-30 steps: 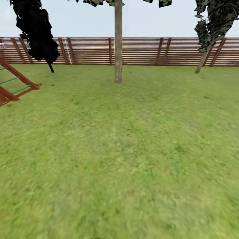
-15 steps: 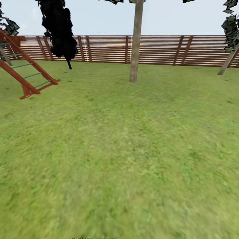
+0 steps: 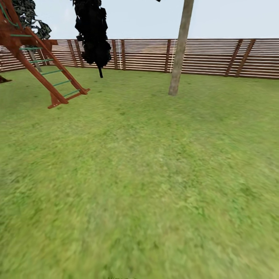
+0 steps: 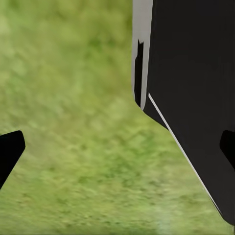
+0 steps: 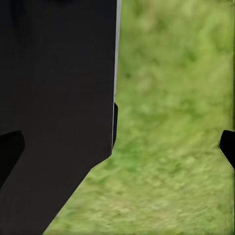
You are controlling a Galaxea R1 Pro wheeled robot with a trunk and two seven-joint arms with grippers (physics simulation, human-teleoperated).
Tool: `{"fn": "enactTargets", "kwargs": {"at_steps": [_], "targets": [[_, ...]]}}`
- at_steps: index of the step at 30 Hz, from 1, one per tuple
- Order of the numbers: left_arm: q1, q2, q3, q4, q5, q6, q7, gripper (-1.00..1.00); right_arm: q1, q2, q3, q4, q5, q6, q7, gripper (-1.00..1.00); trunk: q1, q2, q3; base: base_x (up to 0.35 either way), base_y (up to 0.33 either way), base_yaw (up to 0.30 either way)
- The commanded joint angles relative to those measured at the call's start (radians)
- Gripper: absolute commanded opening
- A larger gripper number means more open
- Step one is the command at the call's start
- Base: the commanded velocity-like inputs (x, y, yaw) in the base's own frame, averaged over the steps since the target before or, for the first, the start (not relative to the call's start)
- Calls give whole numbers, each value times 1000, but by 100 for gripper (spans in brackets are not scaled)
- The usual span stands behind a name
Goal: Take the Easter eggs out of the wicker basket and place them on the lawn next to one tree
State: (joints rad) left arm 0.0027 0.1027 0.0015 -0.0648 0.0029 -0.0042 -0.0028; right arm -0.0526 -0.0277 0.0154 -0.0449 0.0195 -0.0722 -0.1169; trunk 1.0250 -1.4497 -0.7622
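The lawn (image 3: 147, 174) of mottled green grass spreads wide in the head view. A tree (image 3: 178, 54) with a straight pale grey-beige trunk stands on it at the far middle right, its crown cut off by the frame. The Easter eggs and the wicker basket are out of view. My left gripper (image 4: 117, 152) hangs open over grass, its dark fingertips (image 4: 10, 152) far apart with nothing between them. My right gripper (image 5: 117, 147) is open too, with bare grass and a black part of my body beneath it.
A red-brown wooden climbing frame with a green-runged ladder (image 3: 50, 73) stands at the far left. A narrow black cypress-like tree (image 3: 93, 35) rises behind it. A slatted wooden fence (image 3: 217, 56) closes the back of the garden.
The whole head picture has shifted right, so the camera has turned left. The climbing frame has come further into view and the leaning tree at the right has left the frame.
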Motion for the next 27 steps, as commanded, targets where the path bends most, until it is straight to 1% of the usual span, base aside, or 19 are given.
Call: {"fn": "enactTargets", "kwargs": {"at_steps": [1,21,24,27], "targets": [[0,0,0,-1,1,0,0,100,-1,0,2,1,2,-2,-3,100,0,0,-1,0,0,281],[0,0,0,-1,0,0,0,100,-1,-1,2,0,1,-2,-3,100,0,0,-16,0,0,279],[0,0,0,-1,0,0,0,100,-1,-1,2,0,1,-2,-2,100,0,0,-18,0,0,181],[0,0,0,-1,0,0,0,100,-1,-2,3,0,3,-2,0,100,0,0,-19,0,0,49]]}}
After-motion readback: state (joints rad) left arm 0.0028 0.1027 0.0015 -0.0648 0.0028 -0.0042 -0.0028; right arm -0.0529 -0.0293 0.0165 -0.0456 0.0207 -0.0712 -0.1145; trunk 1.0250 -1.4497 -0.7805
